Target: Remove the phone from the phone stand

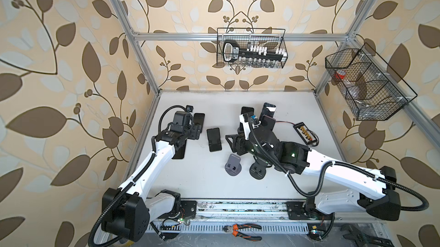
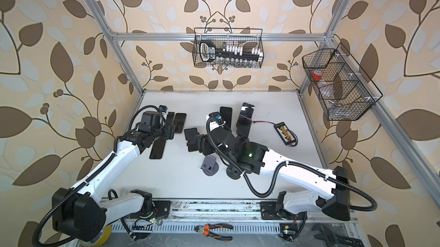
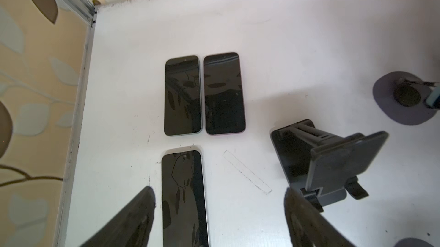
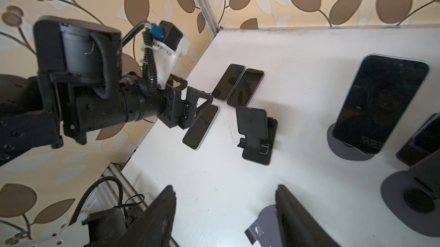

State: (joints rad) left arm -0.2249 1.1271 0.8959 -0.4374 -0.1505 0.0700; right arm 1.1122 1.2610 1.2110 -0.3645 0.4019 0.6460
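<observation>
Phone, a flat black glass-fronted slab, is lying face-up on the white tabletop, not on any stand.
I've got the left fingers spread wide and released. They sit either side of it, neither one touching as far as I can tell. An empty black plastic folding stand is just beside it. Two more dark phones lie side by side nearer the wall corner. My right fingers are parted too with nothing between them, over bare tabletop near an empty grey round-based stand. The right wrist view also shows another dark phone leaning upright in a grey round stand.
</observation>
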